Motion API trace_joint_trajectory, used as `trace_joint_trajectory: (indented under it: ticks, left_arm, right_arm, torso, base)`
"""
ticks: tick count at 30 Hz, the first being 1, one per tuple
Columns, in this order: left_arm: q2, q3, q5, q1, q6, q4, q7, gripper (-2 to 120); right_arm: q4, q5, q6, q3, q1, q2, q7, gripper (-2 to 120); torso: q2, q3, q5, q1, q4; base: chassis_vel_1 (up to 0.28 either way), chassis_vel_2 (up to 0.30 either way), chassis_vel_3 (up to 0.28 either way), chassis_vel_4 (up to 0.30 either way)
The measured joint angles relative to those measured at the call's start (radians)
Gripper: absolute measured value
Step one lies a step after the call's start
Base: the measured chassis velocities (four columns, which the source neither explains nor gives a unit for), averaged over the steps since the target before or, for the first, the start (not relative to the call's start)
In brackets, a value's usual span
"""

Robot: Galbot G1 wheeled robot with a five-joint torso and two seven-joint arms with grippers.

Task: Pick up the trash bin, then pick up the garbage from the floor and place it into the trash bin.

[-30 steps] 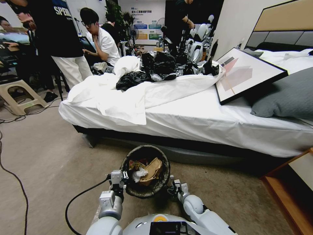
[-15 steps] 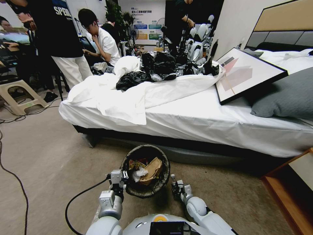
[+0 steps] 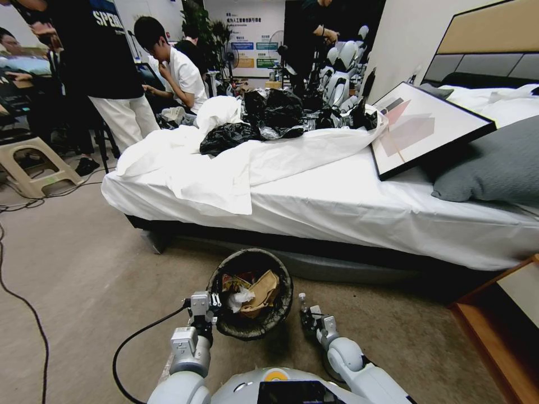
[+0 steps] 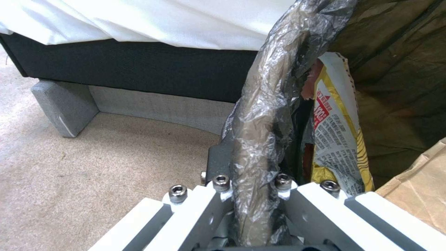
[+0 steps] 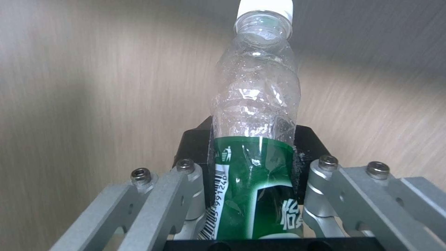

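Observation:
The trash bin (image 3: 281, 311), round and lined with a dark bag, stands on the floor (image 3: 84, 264) just in front of me, below the bed's edge. Inside lie a brown paper bag (image 3: 263, 292), a white tissue (image 3: 238, 299) and a yellow wrapper (image 4: 337, 132). My left gripper (image 3: 205, 307) is shut on the bin's bag-covered rim (image 4: 264, 115) at its left side. To the right of the bin, my right gripper (image 3: 313, 321) is shut on a small clear plastic bottle with a green label (image 5: 253, 139). The bottle's white cap (image 3: 302, 295) points up beside the bin's outer wall.
A bed (image 3: 348, 213) with white sheets, black plastic bags (image 3: 264, 115), a framed picture (image 3: 421, 126) and a grey pillow (image 3: 494, 165) spans the view behind the bin. A wooden cabinet (image 3: 505, 320) stands at right. A black cable (image 3: 22, 303) trails over the carpet at left, near a stool (image 3: 33, 163).
My right gripper has shifted to the right, away from the bin, with the bottle in it. The bottle's cap now stands higher. The left gripper and the bin have not moved.

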Motion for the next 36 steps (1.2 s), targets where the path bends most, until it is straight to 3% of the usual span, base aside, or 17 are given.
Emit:
trace_joint_trajectory:
  ticks: [6, 9, 10, 12, 14, 15, 17, 27, 36]
  left_arm:
    - [0.004, -0.007, -0.005, 0.000, 0.001, 0.000, 0.000, 0]
    - [0.004, -0.011, -0.009, -0.004, 0.002, 0.001, 0.000, 0]
    - [0.004, -0.011, -0.009, -0.004, 0.002, 0.001, 0.000, 0]
    - [0.003, -0.008, -0.010, -0.004, 0.002, 0.003, 0.000, 0]
    - [0.003, -0.008, -0.010, -0.004, 0.002, 0.003, 0.000, 0]
    - [0.001, -0.005, -0.009, -0.004, 0.002, 0.004, 0.000, 0]
    - [0.000, -0.002, -0.007, -0.004, 0.002, 0.005, 0.000, 0]
    - [-0.004, 0.010, 0.005, -0.005, 0.002, 0.009, 0.000, 0]
    - [-0.002, 0.014, 0.016, 0.000, 0.001, 0.011, 0.001, 0]
  right_arm:
    - [0.183, 0.024, 0.069, 0.062, -0.023, -0.015, 0.010, 25]
    - [0.342, -0.013, 0.165, 0.106, -0.033, -0.027, -0.014, 25]
    - [0.342, -0.013, 0.165, 0.106, -0.033, -0.027, -0.014, 25]
    - [0.444, -0.019, 0.237, 0.125, -0.033, -0.035, -0.057, 25]
    - [0.444, -0.019, 0.237, 0.125, -0.033, -0.035, -0.057, 25]
    - [0.525, -0.018, 0.312, 0.143, -0.033, -0.040, -0.119, 25]
    - [0.593, -0.010, 0.353, 0.153, -0.038, -0.043, -0.176, 25]
    - [0.724, -0.023, 0.414, 0.097, -0.093, -0.062, -0.316, 25]
    - [0.701, -0.064, 0.390, -0.007, -0.057, -0.113, -0.359, 25]
  torso:
    - [0.000, 0.000, 0.0001, 0.000, 0.0001]
    - [0.000, 0.000, 0.0002, 0.000, -0.0001]
    - [0.000, 0.000, 0.0002, 0.000, -0.0001]
    - [0.000, 0.000, -0.0003, 0.000, 0.0002]
    - [0.000, 0.000, -0.0003, 0.000, 0.0002]
    - [0.000, 0.000, 0.0000, 0.000, 0.0002]
    - [0.000, 0.000, 0.0000, 0.000, 0.0001]
    - [0.000, 0.000, -0.0001, 0.000, -0.0001]
    - [0.000, 0.000, 0.0000, 0.000, 0.0002]
  base:
    - [0.000, 0.000, 0.000, 0.000]
    - [0.000, 0.000, 0.000, 0.000]
    - [0.000, 0.000, 0.000, 0.000]
    - [0.000, 0.000, 0.000, 0.000]
    - [0.000, 0.000, 0.000, 0.000]
    - [0.000, 0.000, 0.000, 0.000]
    - [0.000, 0.000, 0.000, 0.000]
    - [0.000, 0.000, 0.000, 0.000]
    - [0.000, 0.000, 0.000, 0.000]
